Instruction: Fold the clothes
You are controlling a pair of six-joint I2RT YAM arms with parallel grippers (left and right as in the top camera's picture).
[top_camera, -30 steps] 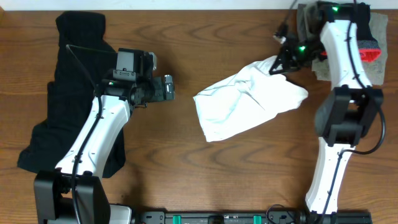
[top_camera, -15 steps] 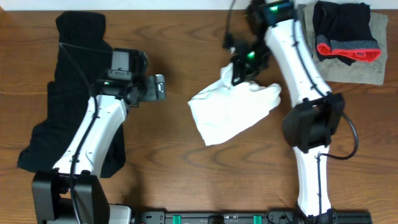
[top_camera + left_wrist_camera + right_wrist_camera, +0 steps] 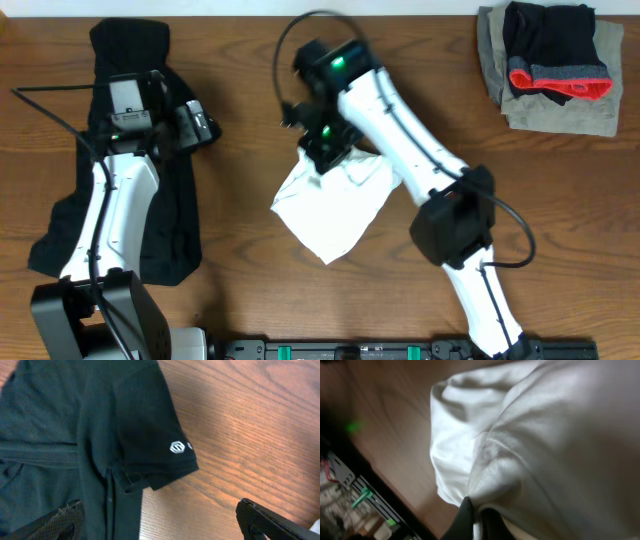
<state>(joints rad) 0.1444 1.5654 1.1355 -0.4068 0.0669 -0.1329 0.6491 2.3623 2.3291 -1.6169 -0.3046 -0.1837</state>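
A crumpled white T-shirt (image 3: 335, 205) lies in the middle of the table. My right gripper (image 3: 322, 152) is shut on a fold at its upper edge; the right wrist view shows the black fingers pinching the white cloth (image 3: 530, 445) at my right gripper (image 3: 476, 522). A black top (image 3: 110, 160) with a small white logo (image 3: 177, 447) lies spread at the left. My left gripper (image 3: 200, 125) is open and empty above its right edge, with the sleeve (image 3: 150, 430) below the spread fingers (image 3: 265, 520).
A stack of folded clothes, black with a red band (image 3: 555, 50) on grey cloth (image 3: 560, 112), sits at the back right corner. Bare wooden table (image 3: 250, 270) lies between the two garments.
My right gripper has dragged the white T-shirt leftward from the right side to the middle of the table. My left gripper has drawn back left over the black top.
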